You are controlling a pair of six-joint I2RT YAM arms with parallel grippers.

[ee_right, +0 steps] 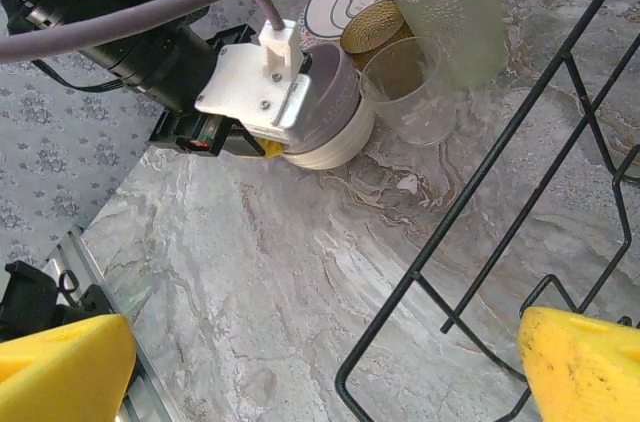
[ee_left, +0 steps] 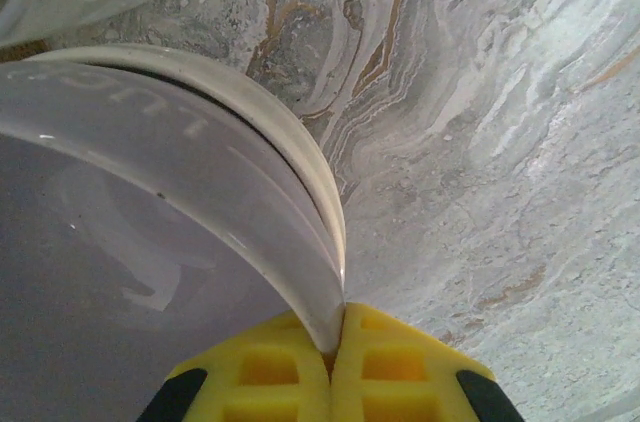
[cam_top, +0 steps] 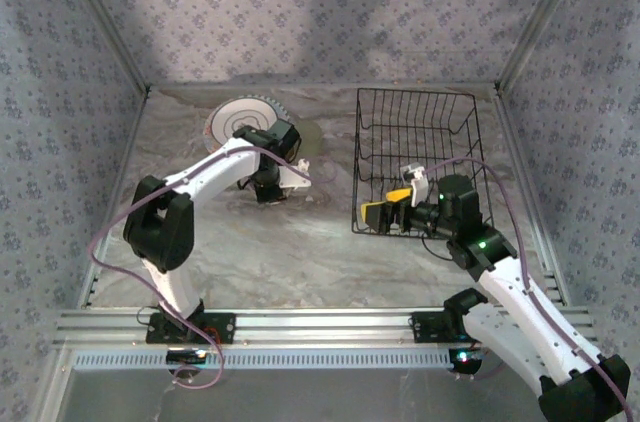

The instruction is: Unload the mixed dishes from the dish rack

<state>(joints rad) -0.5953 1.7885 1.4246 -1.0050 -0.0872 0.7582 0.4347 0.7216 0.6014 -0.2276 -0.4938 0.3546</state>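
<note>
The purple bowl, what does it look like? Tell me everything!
The purple bowl is pale lilac, smooth and shiny like plastic, with a thin round rim. It stands upright, seemingly nested in a cream bowl on the marble table, beside a clear cup. The left claw pinches its rim.

**A robot test cell dressed up as a kitchen**

Floral-patterned panels are boxing in a marble-look counter on three sides. Metal frame posts are running up the corners. The left arm and right arm are sitting bolted to an aluminium rail. A black wire dish rack is lending the kitchen touch.
</note>
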